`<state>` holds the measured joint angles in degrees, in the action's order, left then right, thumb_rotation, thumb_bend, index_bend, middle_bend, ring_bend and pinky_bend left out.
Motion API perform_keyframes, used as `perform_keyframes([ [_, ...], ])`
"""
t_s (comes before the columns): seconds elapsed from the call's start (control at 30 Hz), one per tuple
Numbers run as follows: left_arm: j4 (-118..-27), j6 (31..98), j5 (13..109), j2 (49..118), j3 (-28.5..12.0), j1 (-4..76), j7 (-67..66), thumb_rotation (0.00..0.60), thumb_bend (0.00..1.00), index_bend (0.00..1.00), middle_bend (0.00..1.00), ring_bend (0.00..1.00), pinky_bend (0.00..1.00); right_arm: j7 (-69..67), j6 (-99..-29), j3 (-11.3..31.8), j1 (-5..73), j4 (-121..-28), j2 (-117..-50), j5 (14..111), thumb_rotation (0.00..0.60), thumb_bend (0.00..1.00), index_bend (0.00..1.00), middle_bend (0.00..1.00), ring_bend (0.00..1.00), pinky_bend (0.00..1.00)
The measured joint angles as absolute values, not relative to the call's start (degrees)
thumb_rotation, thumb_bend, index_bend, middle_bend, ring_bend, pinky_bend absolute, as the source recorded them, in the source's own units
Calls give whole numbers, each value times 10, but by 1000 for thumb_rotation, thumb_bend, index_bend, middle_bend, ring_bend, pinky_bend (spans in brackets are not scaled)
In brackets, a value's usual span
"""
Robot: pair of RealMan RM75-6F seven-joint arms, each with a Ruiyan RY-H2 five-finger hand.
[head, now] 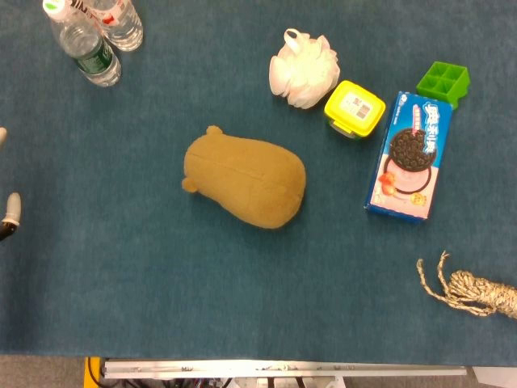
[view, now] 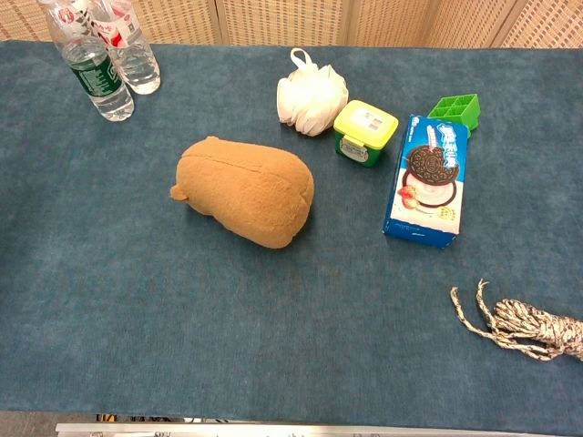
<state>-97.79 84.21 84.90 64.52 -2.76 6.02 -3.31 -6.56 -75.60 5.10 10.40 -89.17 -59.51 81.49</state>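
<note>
Left hand (head: 8, 208) at the counter (head: 121, 283) edge, water bottles nearest.
Only fingertips (head: 11, 208) show, nothing visibly between them; the hand is open; the toy lies flat, well beyond them.

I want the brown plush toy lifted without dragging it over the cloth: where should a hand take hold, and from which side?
Probably across the narrower end of the plush toy, by the small ear nubs, coming from above. It lies flat and apart from everything else, so fingers could close on both flanks. The left hand, only partly seen at the edge, is nearer to that end.
</note>
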Motion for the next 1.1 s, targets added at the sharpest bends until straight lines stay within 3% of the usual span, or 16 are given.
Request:
perform_keyframes([
  [0.37,-972,829,870,645,-21,70,-20,600,454,69,71,88,0,-66,-754,56,108,-898,-590,812,600,222,157,229,141,234],
  [0.8,-950,768,922,639,-16,129,63,600,452,70,71,88,0,-64,-761,86,118,-941,-567,792,600,222,157,229,141,235],
  [1.1,-910,720,983,657,-15,205,162,600,274,70,71,88,0,-44,-750,99,130,-973,-555,768,600,221,157,229,142,235],
])
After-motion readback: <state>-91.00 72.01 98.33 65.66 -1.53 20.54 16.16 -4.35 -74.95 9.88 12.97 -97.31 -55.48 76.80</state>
